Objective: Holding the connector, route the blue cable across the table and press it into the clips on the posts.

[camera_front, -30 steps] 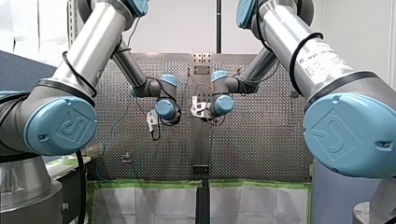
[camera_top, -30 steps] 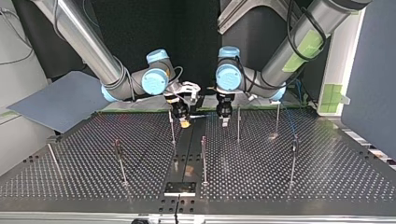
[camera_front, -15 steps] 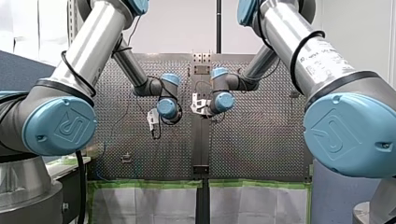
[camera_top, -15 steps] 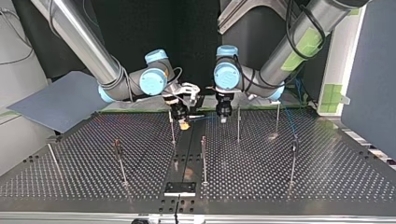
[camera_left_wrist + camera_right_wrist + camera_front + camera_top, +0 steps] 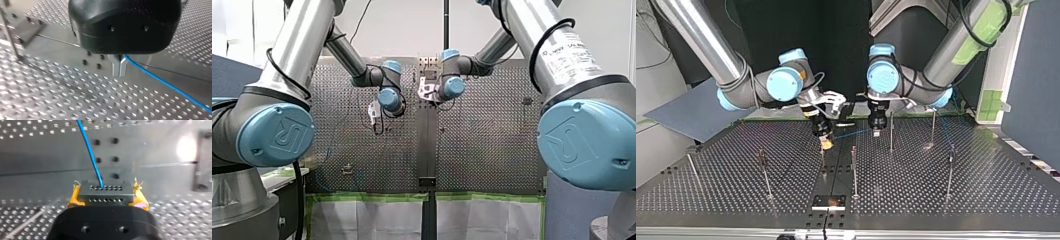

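Observation:
In the right wrist view my right gripper [image 5: 107, 199] is shut on a grey connector [image 5: 105, 191] with rows of small holes, its yellow pads [image 5: 75, 197] on either side. The blue cable [image 5: 90, 155] leaves the connector's face and runs ahead over the table. In the left wrist view my left gripper [image 5: 119, 72] has its metal fingers shut on the blue cable [image 5: 162, 82], which trails away to one side. In the top view my right gripper [image 5: 826, 144] hangs left of centre and my left gripper [image 5: 877, 131] just right of it, with the cable [image 5: 852, 133] stretched between them.
Several thin upright posts stand on the perforated table [image 5: 936, 200], the nearest being one [image 5: 822, 152] under my right gripper, one [image 5: 891, 132] beside my left gripper and one [image 5: 854, 170] between them. A small dark plate [image 5: 829, 201] lies at the near edge.
Both grippers have moved out over the table, away from the arms' bases. My right gripper carried the connector nearer the top view's camera, and the cable span between the grippers has lengthened.

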### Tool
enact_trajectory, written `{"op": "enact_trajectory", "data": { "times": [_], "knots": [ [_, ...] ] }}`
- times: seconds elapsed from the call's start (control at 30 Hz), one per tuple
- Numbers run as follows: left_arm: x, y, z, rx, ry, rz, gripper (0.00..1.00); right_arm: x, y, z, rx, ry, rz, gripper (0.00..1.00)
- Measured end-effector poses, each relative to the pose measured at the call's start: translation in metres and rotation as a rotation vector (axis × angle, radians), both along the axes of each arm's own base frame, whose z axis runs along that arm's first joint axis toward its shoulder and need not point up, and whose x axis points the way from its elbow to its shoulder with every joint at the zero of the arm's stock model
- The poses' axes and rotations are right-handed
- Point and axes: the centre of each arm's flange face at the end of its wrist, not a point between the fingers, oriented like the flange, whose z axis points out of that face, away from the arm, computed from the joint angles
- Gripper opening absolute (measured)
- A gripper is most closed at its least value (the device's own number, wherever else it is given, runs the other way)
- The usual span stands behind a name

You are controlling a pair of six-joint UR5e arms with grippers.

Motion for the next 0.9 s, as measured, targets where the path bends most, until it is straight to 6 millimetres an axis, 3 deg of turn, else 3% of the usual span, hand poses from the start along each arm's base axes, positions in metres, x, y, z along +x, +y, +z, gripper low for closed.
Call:
{"op": "enact_trajectory", "data": {
  "times": [0.7, 0.9],
  "knots": [
    [-0.043, 0.016, 0.118, -0.05, -0.148, 0.053, 0.0, -0.032, 0.046, 0.124, -0.051, -0.081, 0.001, 0.0],
    [-0.055, 0.019, 0.151, -0.073, -0.211, 0.038, 0.0, -0.038, 0.049, 0.137, -0.061, -0.09, -0.003, 0.0]
  ]
}}
